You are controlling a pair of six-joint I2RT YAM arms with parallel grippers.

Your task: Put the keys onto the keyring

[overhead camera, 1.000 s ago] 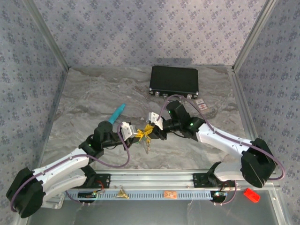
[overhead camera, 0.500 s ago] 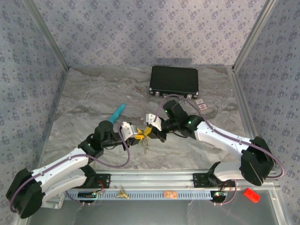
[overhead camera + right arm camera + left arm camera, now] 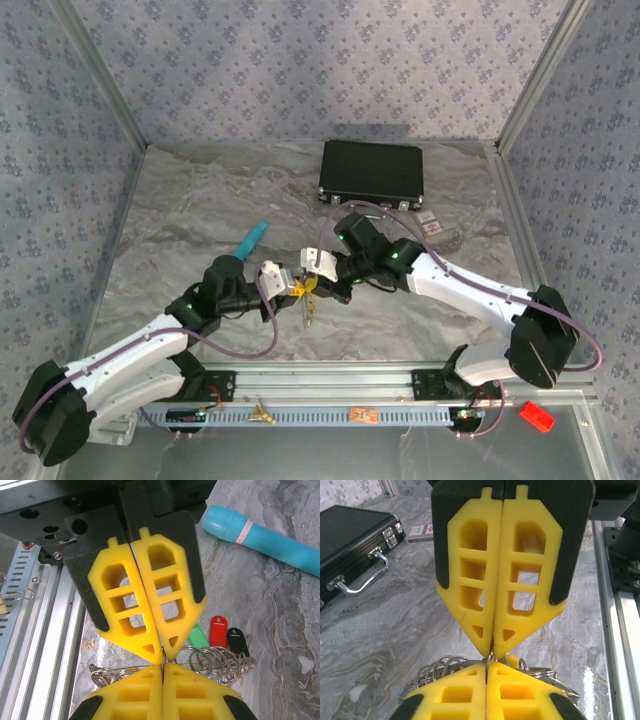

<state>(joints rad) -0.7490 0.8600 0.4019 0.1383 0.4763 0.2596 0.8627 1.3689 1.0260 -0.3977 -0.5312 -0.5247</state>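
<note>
The grey marbled surface (image 3: 200,220) carries a black case (image 3: 372,170) at its far side, right of centre. Both arms reach in from the near edge and meet near the middle. A teal tube (image 3: 252,240) lies just left of and beyond that meeting point. The left gripper (image 3: 293,286) and the right gripper (image 3: 310,282) stand tip to tip, almost touching. Each has its yellow jaws pressed flat together with no gap. A thin bit of silver wire shows right where the tips meet, but I cannot tell whether either pair actually pinches it. The keyring (image 3: 215,662) sits directly under the tips, its silver loops bunched to both sides. Its green tag (image 3: 199,635), red tag (image 3: 217,630) and a black tag (image 3: 237,640) lie side by side on the tube's side of it. The keys (image 3: 311,312) sit just on the near side of the tips, too small to count.
</note>
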